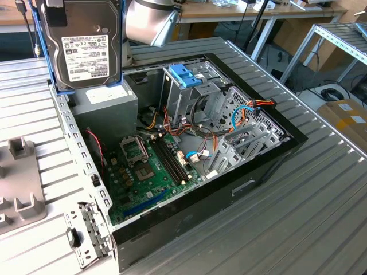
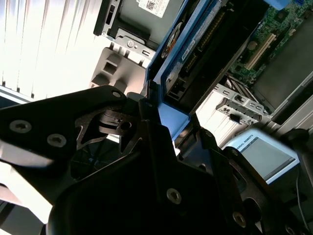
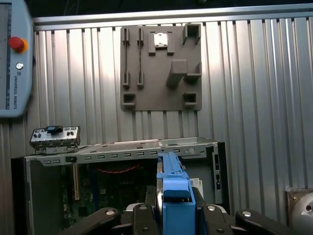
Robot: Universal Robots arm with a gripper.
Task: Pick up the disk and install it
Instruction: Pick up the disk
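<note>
An open desktop computer case lies on the slatted metal table, motherboard exposed, with a grey power supply box in its corner toward the exterior view's upper left. The disk hangs upright in the air over that box, its label facing the exterior camera. In the first wrist view the gripper presses its black fingers against both sides of the disk's blue carrier, pinching it.

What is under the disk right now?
In the exterior view, the grey power supply in the open computer case sits below the disk. The disk covers the supply's far end, so that part is hidden.
</note>
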